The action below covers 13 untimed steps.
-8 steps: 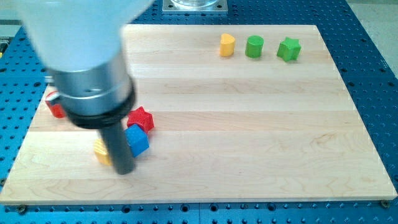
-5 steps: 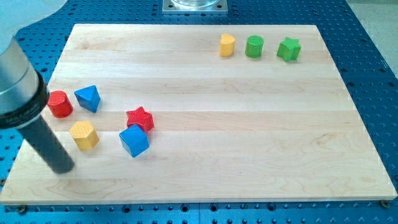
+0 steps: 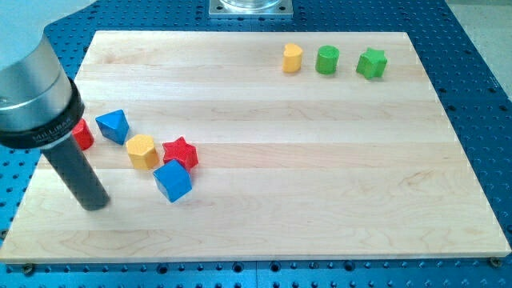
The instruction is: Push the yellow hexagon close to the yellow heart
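Observation:
The yellow hexagon point(image 3: 142, 151) lies at the view's left, close to the red star point(image 3: 182, 152) on its right. The yellow heart point(image 3: 293, 58) stands far off at the view's top, right of centre. My tip point(image 3: 96, 204) rests on the board below and to the left of the yellow hexagon, a short gap away from it. The rod and its grey housing point(image 3: 32, 96) rise toward the view's upper left.
A blue triangle point(image 3: 113, 125) lies up-left of the hexagon. A red cylinder point(image 3: 82, 134) is partly hidden behind the rod. A blue cube point(image 3: 173, 181) sits below the red star. A green cylinder point(image 3: 327, 60) and a green star point(image 3: 371, 63) stand right of the heart.
The yellow hexagon has slid up and to the right, from beside the red cylinder to just short of the red star. My tip has shifted slightly right.

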### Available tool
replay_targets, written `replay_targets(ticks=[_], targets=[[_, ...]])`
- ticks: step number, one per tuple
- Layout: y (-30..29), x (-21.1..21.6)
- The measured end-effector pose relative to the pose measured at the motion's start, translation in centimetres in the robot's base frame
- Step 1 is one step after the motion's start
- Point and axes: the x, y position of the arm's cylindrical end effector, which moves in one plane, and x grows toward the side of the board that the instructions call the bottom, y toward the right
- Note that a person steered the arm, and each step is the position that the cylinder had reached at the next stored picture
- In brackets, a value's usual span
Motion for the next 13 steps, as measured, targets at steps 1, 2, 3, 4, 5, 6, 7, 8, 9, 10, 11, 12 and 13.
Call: replay_targets(ticks=[1, 2, 3, 4, 5, 6, 7, 8, 9, 10, 11, 12, 13], targets=[[0.2, -2.2], [2.9, -4.9], [5.7, -8.7], [7.8, -8.1], [7.7, -5.8], [12.6, -10.0], [16.9, -14.4], [17.5, -15.0], [19.7, -12.8], [22.7, -15.9], [19.1, -18.8], [18.6, -18.3], [13.7, -18.7]])
